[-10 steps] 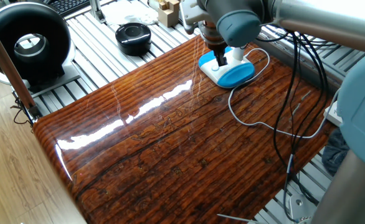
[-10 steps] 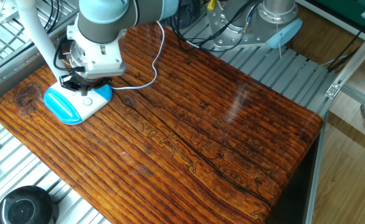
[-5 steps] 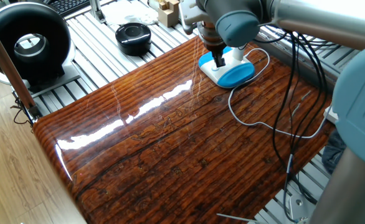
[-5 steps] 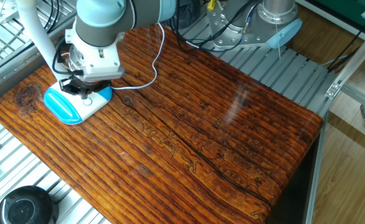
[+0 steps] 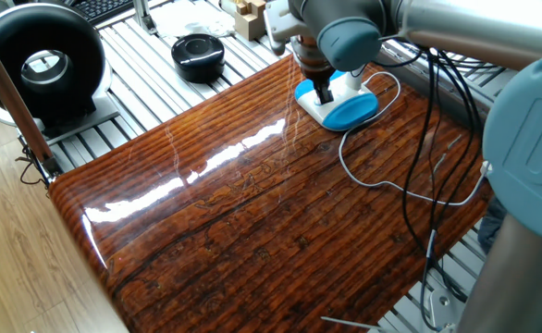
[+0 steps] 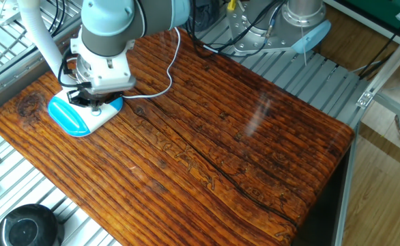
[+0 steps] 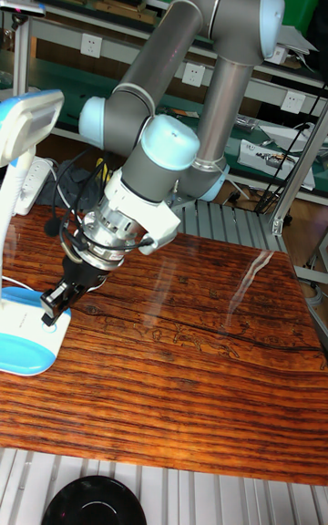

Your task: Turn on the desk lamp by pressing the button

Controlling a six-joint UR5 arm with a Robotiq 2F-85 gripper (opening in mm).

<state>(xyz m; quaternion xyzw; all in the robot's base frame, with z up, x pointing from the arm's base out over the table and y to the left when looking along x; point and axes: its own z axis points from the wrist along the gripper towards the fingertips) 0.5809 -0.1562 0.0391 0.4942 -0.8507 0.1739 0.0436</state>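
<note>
The desk lamp (image 5: 352, 111) stands at the far corner of the wooden table, with a white-and-blue base (image 6: 69, 117) and a slim white stem (image 7: 12, 215). My gripper (image 5: 324, 95) points down at a slant onto the white half of the base (image 7: 20, 320). Its dark fingertips (image 7: 55, 306) are shut together, and in the tall fixed view they rest on that white half. The button is just beside the fingertips (image 6: 94, 106). The lamp's head (image 7: 29, 121) shows no glow.
The thin white cord (image 5: 368, 176) loops over the tabletop (image 5: 252, 213) beside the lamp. Black cables (image 5: 437, 139) hang along the right. A round black disc device (image 5: 198, 54) and a large black ring-shaped unit (image 5: 44, 60) sit on the slatted metal surround.
My gripper has shifted a little across the base toward its white half and come lower onto it. The lamp itself has not moved.
</note>
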